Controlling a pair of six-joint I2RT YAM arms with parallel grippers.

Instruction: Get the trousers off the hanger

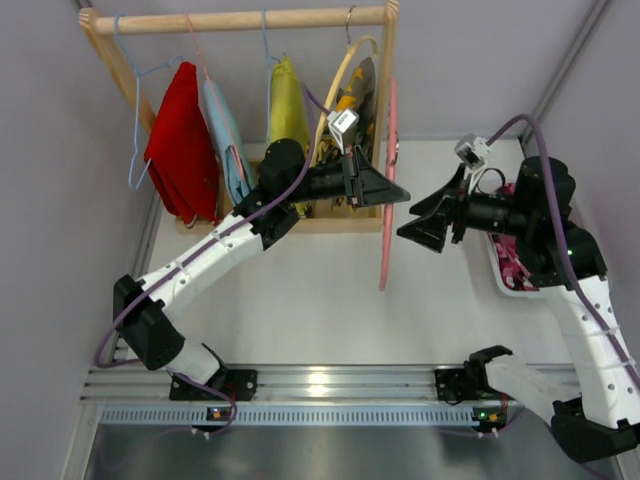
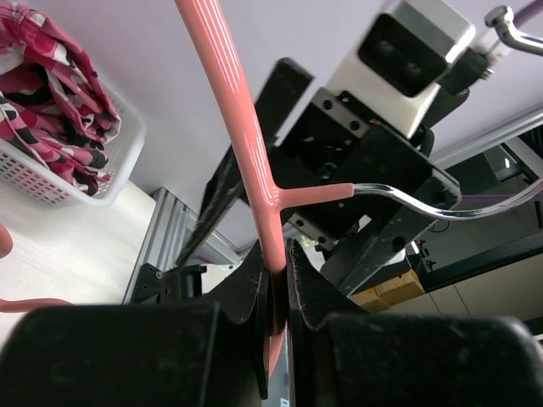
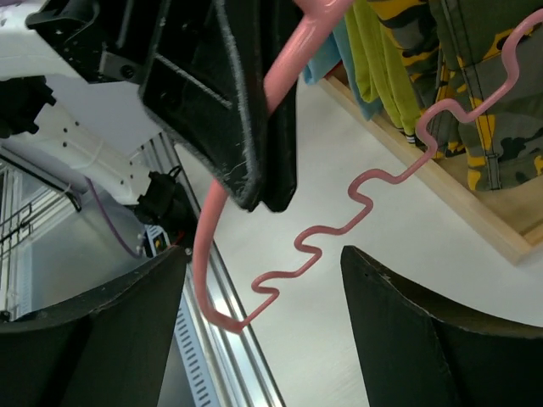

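Left gripper (image 2: 278, 270) is clamped tight on the bare pink hanger (image 2: 237, 127), right where its metal hook branches off. That hanger is stiff, glossy plastic with a wavy lower bar, surely light. Right gripper (image 1: 408, 220) is spread wide just beside it, holding nothing. The pink patterned trousers (image 2: 51, 102) lie crumpled in the white mesh basket (image 2: 85, 182) at the tabletop's right edge. The camouflage trousers (image 3: 475, 59) hang folded on the wooden rack (image 1: 240, 20) along the far edge. They look soft, limp and light; pinch a thick fold low down and they should slide off.
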